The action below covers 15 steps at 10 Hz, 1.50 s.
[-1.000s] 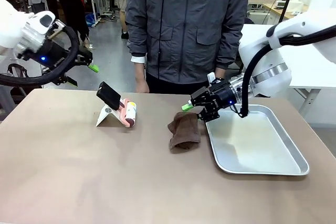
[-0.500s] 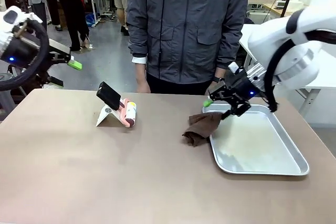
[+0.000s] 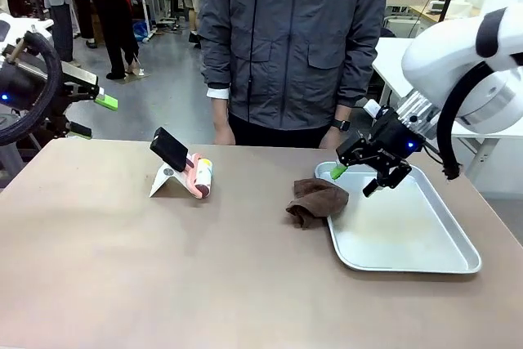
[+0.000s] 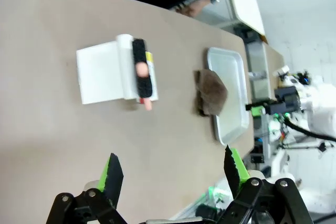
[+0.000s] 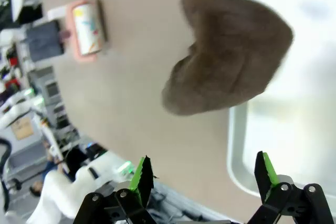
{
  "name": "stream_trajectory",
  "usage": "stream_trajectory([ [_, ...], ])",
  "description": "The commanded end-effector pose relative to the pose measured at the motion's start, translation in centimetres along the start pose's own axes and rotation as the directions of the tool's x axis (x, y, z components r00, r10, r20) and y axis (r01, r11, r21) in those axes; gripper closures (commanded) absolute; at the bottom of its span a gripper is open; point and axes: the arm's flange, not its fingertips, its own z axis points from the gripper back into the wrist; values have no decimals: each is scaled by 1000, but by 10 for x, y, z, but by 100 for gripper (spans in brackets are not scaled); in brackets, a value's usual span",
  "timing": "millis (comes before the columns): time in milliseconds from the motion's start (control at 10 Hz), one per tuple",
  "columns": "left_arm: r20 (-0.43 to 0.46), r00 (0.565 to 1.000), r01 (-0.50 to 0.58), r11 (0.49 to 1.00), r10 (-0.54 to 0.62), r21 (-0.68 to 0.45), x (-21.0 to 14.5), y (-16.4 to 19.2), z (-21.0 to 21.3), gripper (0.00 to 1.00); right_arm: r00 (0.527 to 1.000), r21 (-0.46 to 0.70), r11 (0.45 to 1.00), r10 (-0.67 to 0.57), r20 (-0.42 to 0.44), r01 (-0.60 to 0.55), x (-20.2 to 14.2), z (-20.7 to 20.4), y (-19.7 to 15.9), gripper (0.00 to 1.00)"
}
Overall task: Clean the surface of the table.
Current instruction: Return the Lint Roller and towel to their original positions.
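brownish-taupe and matte, the table (image 3: 163, 267) is filling the near part of the front view, and its long axis is running left to right across the scene, with the person (image 3: 290, 46) standing at its far edge. a brown cloth (image 3: 317, 200) is lying crumpled on the table, right of the middle, and part of it is hanging over the left rim of the metal tray (image 3: 458, 263); i think it is lying there because the wiping cloth is being put away into the tray, but it is not fully inside. the right gripper (image 3: 359, 171) is moving well above the far left corner of the tray, near the cloth but not touching it, its fingers spread wide and holding nothing. the left gripper (image 3: 88, 112) is staying raised beyond the far left corner of the table, well apart from everything, also spread wide and empty, probably to keep the way free. on the far left part of the table a white stand (image 3: 166, 177) is carrying a black phone (image 3: 169, 149), with a pink-cased item (image 3: 200, 177) touching its right side.
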Motion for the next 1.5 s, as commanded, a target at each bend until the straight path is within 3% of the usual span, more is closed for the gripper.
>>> stream_trajectory([
  [0, -40, 998, 36, 987, -43, -159, -18, 10, 15, 0, 997, 256, 966, 59, -45, -46, -20, 18, -16, 0],
  [200, -75, 996, 25, 942, -53, -336, -46, 24, 31, 0, 993, 532, 843, 111, -39, -73, -49, 37, -30, 0],
  [300, -97, 994, 9, 894, -59, -448, -59, 36, 43, 0, 993, 609, 786, 112, 23, -103, -64, 46, -42, 0],
  [600, -17, 1000, -13, 771, 3, -637, -76, 63, 70, 0, 974, 751, 622, 94, 207, -219, -113, 78, -95, 0],
  [700, -3, 999, -43, 757, 54, -652, -71, 63, 70, 0, 964, 752, 616, 51, 261, -236, -117, 79, -105, 0],
  [800, -30, 995, -96, 778, 98, -621, -63, 64, 64, 0, 959, 730, 640, 35, 282, -238, -111, 72, -108, 0],
  [900, -27, 1000, -29, 786, 16, -618, -81, 63, 78, 0, 979, 740, 646, 65, 193, -188, -104, 87, -97, 0],
  [1400, -27, 1000, -29, 786, 16, -618, -81, 63, 78, 0, 979, 740, 646, 65, 193, -188, -104, 87, -97, 0],
])
